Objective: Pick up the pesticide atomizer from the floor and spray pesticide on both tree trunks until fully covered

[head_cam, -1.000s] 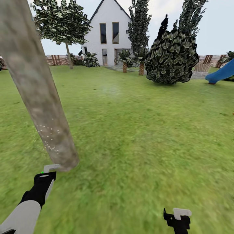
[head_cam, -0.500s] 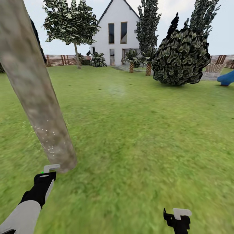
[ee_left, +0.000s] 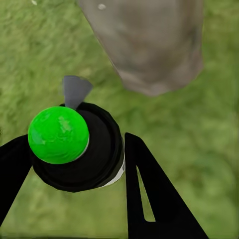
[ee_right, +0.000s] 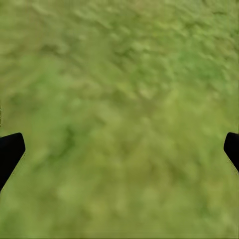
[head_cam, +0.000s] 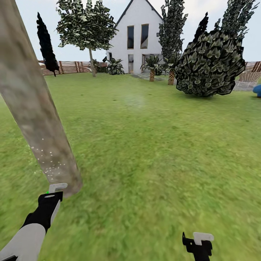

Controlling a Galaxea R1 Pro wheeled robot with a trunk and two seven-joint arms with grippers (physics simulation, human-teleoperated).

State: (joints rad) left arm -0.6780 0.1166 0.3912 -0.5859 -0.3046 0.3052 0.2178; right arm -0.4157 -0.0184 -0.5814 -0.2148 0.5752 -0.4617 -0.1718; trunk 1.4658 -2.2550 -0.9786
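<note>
My left gripper (head_cam: 50, 200) is shut on the pesticide atomizer (ee_left: 74, 149), a black round bottle with a bright green ball on top and a grey nozzle (head_cam: 57, 187). The nozzle points at the flared base of the near tree trunk (head_cam: 36, 108), a thick mottled grey-tan column leaning across the left of the head view. Whitish pesticide specks (head_cam: 50, 163) dot its lower part. The second tree (head_cam: 87, 25) stands far off by the fence, its thin trunk (head_cam: 93, 67) bare. My right gripper (head_cam: 197, 242) hangs open over the grass, its fingertips (ee_right: 10, 152) wide apart.
A white house (head_cam: 137, 40) stands at the back behind short palms (head_cam: 152, 65). A big dark bush (head_cam: 210, 65) sits to the right, with a blue slide (head_cam: 258, 90) at the edge. A black cypress (head_cam: 46, 43) and the slat fence (head_cam: 72, 67) are at the left.
The background in the head view has shifted right, so the camera has turned left. The black cypress has come into view and the blue slide has nearly left. Both arms keep their pose.
</note>
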